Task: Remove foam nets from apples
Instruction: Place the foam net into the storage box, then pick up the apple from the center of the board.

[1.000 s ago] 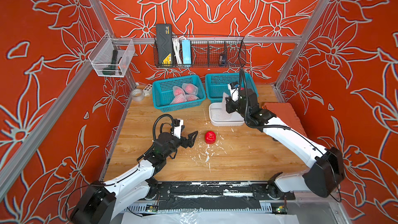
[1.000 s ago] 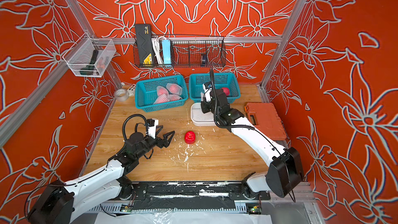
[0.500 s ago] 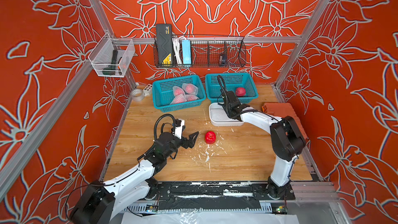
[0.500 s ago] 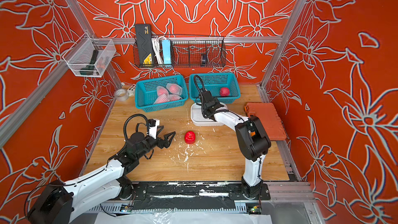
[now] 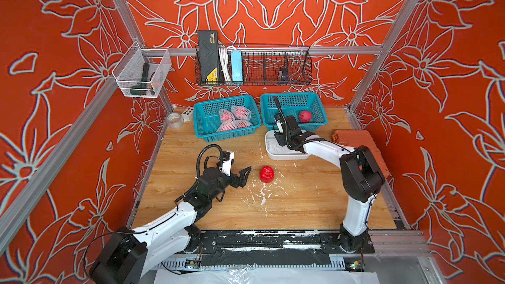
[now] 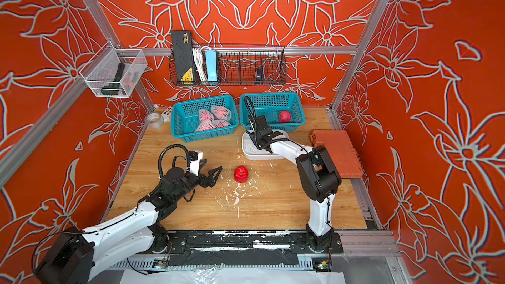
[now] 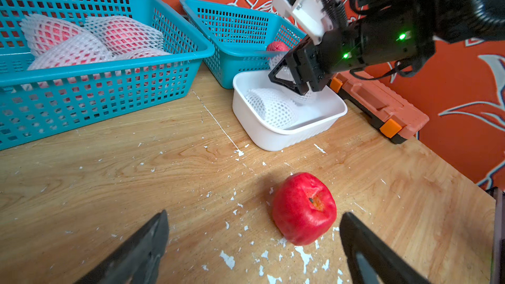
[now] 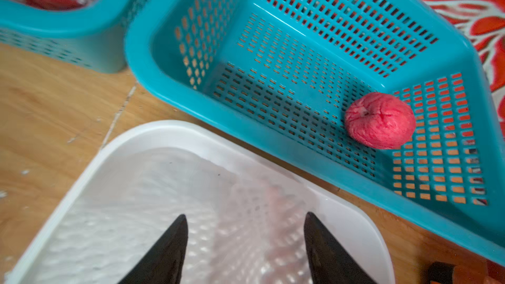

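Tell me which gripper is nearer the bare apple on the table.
Left. The left gripper sits open just beside the bare apple, pointing at it across a small gap. The right gripper hangs over the white tray, farther back.

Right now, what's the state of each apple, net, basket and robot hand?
left hand, open and empty
right hand, open over the white tray
table apple, bare, lying loose
basket apple, bare, alone in one teal basket
netted apples, still wrapped, in the other teal basket
loose nets, empty, in the tray

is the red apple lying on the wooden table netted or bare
Bare: the round red apple shows plain red skin all over, with nothing wrapped around it.
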Controlling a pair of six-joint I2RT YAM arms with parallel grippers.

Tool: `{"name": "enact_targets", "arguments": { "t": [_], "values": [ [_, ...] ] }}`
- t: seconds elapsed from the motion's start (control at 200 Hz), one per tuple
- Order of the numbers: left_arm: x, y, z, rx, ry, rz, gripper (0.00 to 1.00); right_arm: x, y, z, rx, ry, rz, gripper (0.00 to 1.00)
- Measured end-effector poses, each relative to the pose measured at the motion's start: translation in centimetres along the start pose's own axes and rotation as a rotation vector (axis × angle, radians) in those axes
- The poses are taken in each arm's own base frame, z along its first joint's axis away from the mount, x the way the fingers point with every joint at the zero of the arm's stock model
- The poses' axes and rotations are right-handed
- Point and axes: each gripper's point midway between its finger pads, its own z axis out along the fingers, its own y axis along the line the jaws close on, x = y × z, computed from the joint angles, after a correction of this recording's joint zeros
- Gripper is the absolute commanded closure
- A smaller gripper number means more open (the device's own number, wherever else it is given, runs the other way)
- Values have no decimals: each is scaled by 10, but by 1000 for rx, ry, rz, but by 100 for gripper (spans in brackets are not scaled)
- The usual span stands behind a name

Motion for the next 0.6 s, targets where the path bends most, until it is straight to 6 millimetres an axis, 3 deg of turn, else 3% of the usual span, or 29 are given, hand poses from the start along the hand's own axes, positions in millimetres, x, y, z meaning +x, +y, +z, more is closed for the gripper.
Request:
{"name": "enact_targets", "arguments": {
  "t": [0.19, 0.35, 0.445, 0.601],
  "values": [
    [7, 1, 3, -2, 23, -4, 5, -41, -4, -64, -100, -114, 82, 18],
    [8, -1, 3, 8, 29, -16, 5, -66, -11, -120, -162, -232, 163, 19],
    [10, -2, 1, 12, 39, -24, 5, -54, 5, -138, -267, -270, 199, 20],
    [3, -7, -6, 29, 21, -49, 2, 7, 61, -131, -493, -164, 249, 18]
  ]
}}
